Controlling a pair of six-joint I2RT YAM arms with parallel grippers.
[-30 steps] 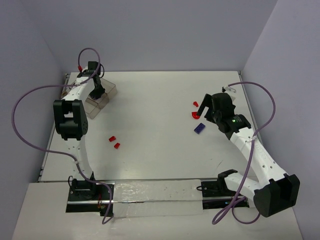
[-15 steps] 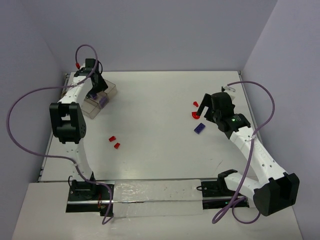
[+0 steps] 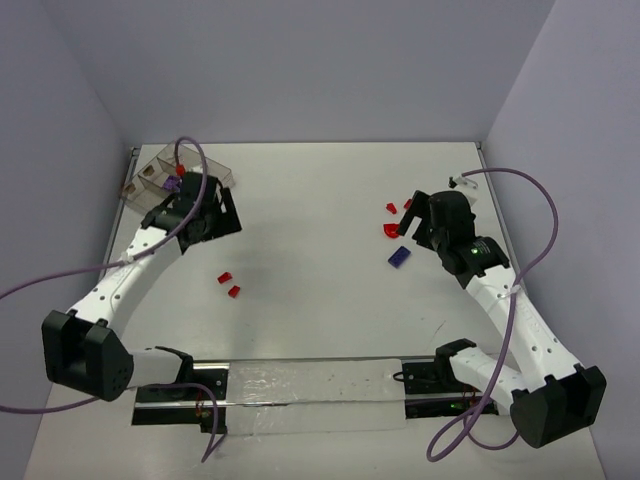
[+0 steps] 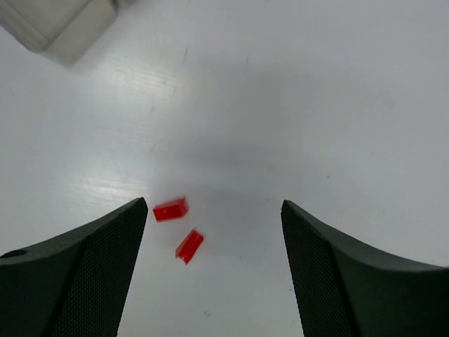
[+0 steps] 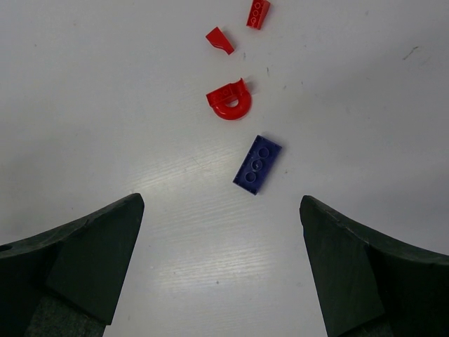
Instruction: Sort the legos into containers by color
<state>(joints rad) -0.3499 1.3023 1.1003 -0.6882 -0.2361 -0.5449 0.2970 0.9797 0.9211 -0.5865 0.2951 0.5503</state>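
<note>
The clear brownish tray [image 3: 150, 168] stands at the far left corner, with a purple brick [image 3: 172, 184] lying in one of its compartments. My left gripper [image 3: 222, 218] [image 4: 214, 203] hangs open and empty just in front of the tray, above two small red bricks [image 4: 170, 209] [image 4: 189, 246] [image 3: 229, 284]. On the right lie a purple studded plate [image 5: 257, 163] [image 3: 399, 256], a rounded red piece [image 5: 229, 100] [image 3: 388, 230] and two small red pieces [image 5: 220, 40] [image 5: 257, 12]. My right gripper [image 5: 221, 200] [image 3: 412, 222] is open above the table, just short of the purple plate.
Part of the tray is hidden behind my left arm. A corner of the tray shows at the top left corner of the left wrist view. Purple cables [image 3: 520, 185] loop off both arms. Side walls close the table on the left and right.
My left gripper has opened, leaving a purple brick in the tray, and has swung back toward the near side over the two red bricks. The right arm has hardly moved.
</note>
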